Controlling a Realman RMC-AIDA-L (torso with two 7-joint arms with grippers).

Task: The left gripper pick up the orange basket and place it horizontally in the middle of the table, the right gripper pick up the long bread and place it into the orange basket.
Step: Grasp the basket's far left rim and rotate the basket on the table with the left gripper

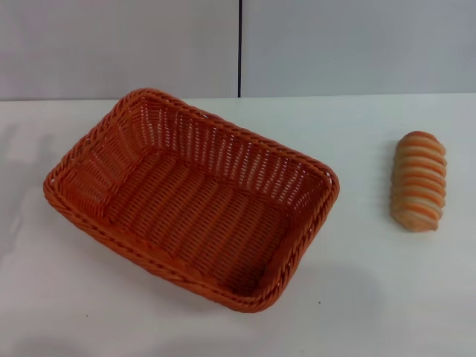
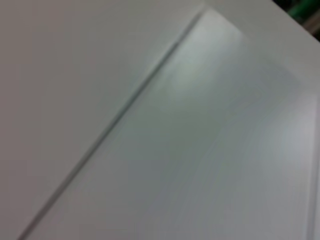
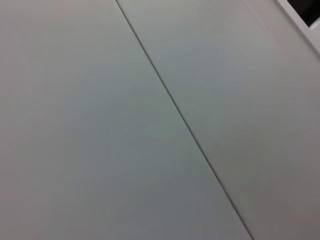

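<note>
Here the basket (image 1: 191,199) sits on the white tabletop (image 1: 372,297), left of centre and turned at a slant, one long side running from the far left toward the near right. It is empty. The bread (image 1: 420,181) lies well apart on the right, its long axis running away from the robot.

Neither gripper appears in any view, so whether the fingers are released or clenched cannot be told; both wrist views show only pale panels with a seam.

The basket looks light and fairly stiff, its woven wall giving a little under pressure. The braided rim is the likely hold, pinched across its thickness. The bread seems soft and ridged; a gentle grip across its middle should suit.
</note>
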